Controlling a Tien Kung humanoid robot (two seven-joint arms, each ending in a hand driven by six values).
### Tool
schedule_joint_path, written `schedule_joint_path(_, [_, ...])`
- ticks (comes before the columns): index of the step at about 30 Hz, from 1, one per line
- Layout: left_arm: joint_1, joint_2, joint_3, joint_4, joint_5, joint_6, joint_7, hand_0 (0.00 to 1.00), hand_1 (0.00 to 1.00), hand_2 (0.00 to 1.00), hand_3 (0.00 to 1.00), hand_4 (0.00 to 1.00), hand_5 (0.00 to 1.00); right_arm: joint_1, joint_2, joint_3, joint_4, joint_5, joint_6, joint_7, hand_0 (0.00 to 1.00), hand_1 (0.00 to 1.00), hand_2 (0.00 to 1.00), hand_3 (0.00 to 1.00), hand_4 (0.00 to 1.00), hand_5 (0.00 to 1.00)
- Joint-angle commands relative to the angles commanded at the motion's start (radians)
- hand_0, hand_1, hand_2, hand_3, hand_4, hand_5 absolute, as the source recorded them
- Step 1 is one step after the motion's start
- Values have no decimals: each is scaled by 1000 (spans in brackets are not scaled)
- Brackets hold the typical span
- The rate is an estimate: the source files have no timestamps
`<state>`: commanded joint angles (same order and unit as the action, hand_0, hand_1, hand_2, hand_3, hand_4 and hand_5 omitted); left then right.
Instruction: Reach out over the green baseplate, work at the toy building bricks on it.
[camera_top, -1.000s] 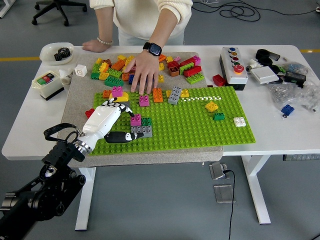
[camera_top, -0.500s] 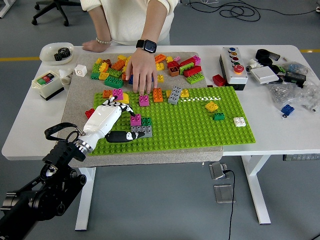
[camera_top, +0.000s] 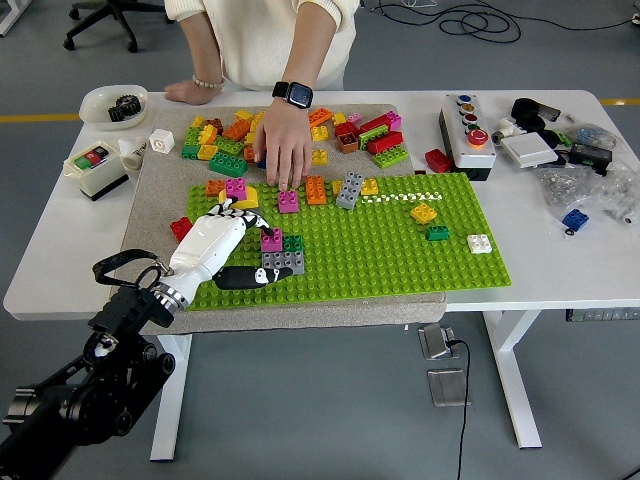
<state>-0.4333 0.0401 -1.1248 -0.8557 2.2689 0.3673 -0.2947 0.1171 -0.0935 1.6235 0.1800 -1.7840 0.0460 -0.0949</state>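
The green baseplate (camera_top: 400, 250) lies on a grey mat (camera_top: 160, 190) toward the bench's (camera_top: 560, 270) front edge. The robot's left hand (camera_top: 222, 240) rests over the baseplate's front-left corner, white-shelled palm down, its fingers loosely spread and gripping nothing; the dark thumb (camera_top: 245, 276) lies flat on the studs just beside a grey brick (camera_top: 284, 263). A magenta brick (camera_top: 272, 239) and a small green brick (camera_top: 293, 243) sit touching the grey one at its far side.

Near the baseplate's back-left edge stand another magenta brick (camera_top: 288, 201), an orange brick (camera_top: 316, 189) and a tilted grey brick (camera_top: 350, 189). A yellow brick (camera_top: 423, 212) and a white brick (camera_top: 480, 242) sit toward the right edge.

A person's hand (camera_top: 283, 140) reaches down from the bench's far side, fingertips at the baseplate's back edge, over the loose brick pile (camera_top: 350, 135).
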Motion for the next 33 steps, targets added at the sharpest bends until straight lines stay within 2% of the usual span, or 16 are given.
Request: schedule_joint_path(33, [3, 3, 27, -1, 0, -22, 9, 953, 784, 756, 611, 998, 778, 1, -1, -1, 0, 6, -2, 0, 746, 637, 677, 633, 857, 564])
